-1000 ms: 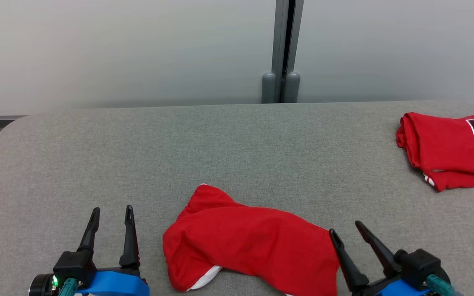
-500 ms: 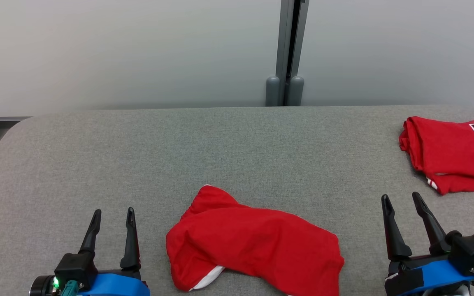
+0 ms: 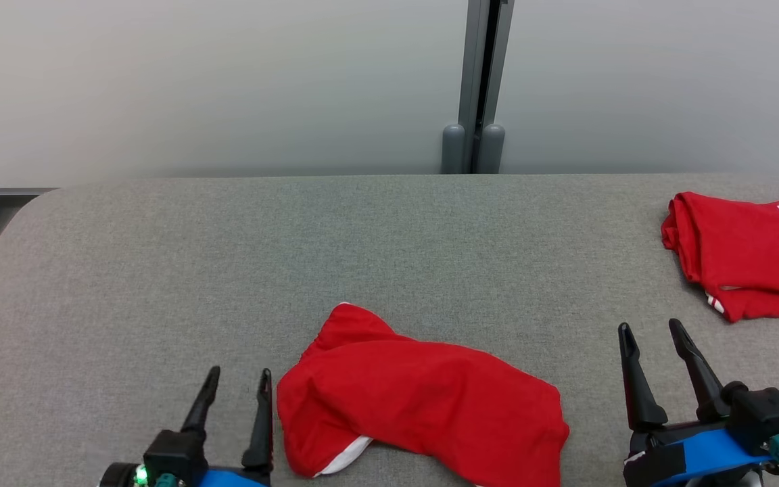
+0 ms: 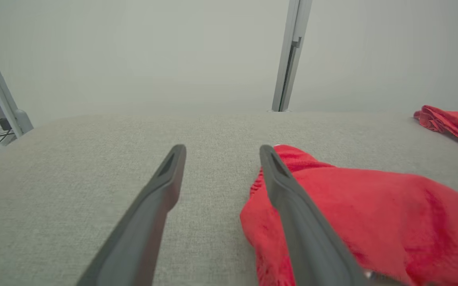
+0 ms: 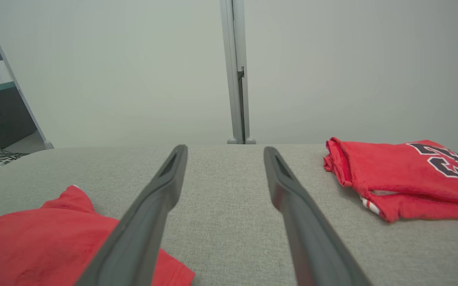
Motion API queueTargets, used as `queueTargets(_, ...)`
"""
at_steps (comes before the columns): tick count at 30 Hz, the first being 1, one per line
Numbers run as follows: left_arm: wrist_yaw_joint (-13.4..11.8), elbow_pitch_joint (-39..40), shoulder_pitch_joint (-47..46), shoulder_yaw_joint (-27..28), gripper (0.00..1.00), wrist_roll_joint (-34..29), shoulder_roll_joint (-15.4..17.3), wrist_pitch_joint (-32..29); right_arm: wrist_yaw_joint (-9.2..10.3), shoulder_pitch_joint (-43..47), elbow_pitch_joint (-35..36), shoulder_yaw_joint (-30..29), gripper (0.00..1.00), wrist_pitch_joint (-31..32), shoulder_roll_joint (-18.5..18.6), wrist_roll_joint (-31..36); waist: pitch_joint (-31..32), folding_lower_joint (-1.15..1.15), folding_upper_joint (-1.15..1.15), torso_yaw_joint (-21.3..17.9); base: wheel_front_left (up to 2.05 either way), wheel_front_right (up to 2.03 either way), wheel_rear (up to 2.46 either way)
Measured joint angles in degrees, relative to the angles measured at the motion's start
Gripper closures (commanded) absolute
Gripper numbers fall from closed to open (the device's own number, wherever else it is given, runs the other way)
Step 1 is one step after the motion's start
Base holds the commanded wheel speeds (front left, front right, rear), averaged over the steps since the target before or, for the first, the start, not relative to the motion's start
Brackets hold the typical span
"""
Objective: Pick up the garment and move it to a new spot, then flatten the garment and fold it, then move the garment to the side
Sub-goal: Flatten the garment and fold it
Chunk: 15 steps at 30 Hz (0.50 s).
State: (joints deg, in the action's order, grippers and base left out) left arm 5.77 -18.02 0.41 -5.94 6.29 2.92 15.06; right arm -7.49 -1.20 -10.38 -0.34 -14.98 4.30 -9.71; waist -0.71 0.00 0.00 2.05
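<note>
Left wrist view: my left gripper [image 4: 222, 149] has its jaws spread, with nothing between them but bare grey surface [image 4: 94, 159]. The right-hand finger crosses the left end of the garment [image 4: 372, 206] in this view. Whether it touches the cloth I cannot tell.

Head view: the left gripper sits at the near edge of the surface, just beside the garment's left end. My right gripper [image 3: 649, 326] also has its jaws spread and empty. It stands off the garment's right end with a strip of bare surface between them.

Garment: a red, rumpled heap in the middle of the near edge. A white hem shows at its near-left underside. Its long axis runs roughly along the near edge, and the left end rises to a peak pointing away from me. It lies to the right of the left jaws and to the left of the right jaws, so it is between the two arms. The left arm is the nearer.

Judgement: the pick-up has not begun. The left gripper is best placed to take the left end, and the right must close in toward the left to take the other end.

Farther out: a folded red jersey [image 3: 748, 260] with dark numerals lies at the far right of the surface, well apart from the garment.
</note>
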Motion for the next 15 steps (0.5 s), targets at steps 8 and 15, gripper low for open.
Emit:
queueTargets(8,1.1,-5.6,2.1,-6.4,0.00,-0.1,-0.1,0.0,0.00,-0.2,-0.1,0.1,0.00,0.0,0.0,0.1,-0.2,0.00,0.00,0.1,0.00,0.00,0.00)
queueTargets(15,1.3,-12.3,2.3,-8.9,0.00,1.6,0.0,0.0,0.00,-0.5,-0.5,0.7,0.00,0.0,0.0,0.0,-0.9,0.00,0.00,-0.5,0.00,0.00,0.00)
